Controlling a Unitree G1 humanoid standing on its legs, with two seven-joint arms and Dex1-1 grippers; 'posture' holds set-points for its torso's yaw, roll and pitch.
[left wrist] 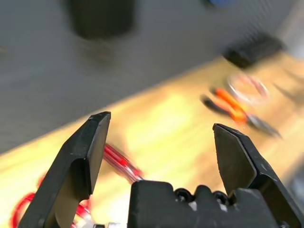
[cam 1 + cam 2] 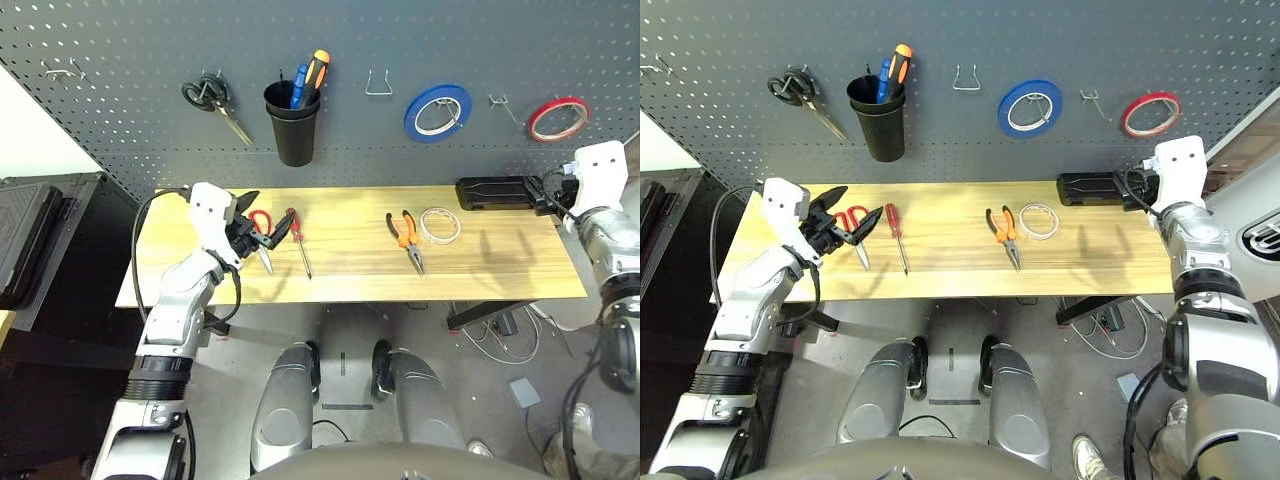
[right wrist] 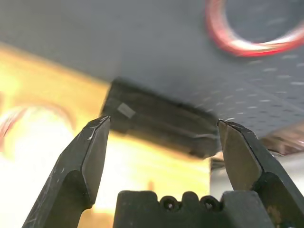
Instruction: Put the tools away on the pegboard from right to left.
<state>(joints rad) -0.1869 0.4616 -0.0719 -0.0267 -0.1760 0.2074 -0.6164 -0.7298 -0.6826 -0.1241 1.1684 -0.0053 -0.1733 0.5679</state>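
Left eye view shows a dark grey perforated pegboard (image 2: 120,60) carrying black-handled scissors (image 2: 212,100), a black cup (image 2: 293,127) of screwdrivers, a bare metal hook (image 2: 378,84), a blue tape roll (image 2: 437,111) and a red tape roll (image 2: 558,117). On the pale wooden table (image 2: 500,270) lie, from right to left, a cream-white tape roll (image 2: 440,225), orange-and-black-handled pliers (image 2: 405,237), a slim red-handled screwdriver (image 2: 296,235) and red-handled scissors (image 2: 262,232). A black box (image 2: 495,192) sits at the table's far right edge. Bare wood separates the screwdriver from the pliers. The left gripper (image 2: 262,218) hovers over the red-handled scissors, jaws apart. The right gripper (image 3: 161,137) faces the black box, jaws apart, holding nothing.
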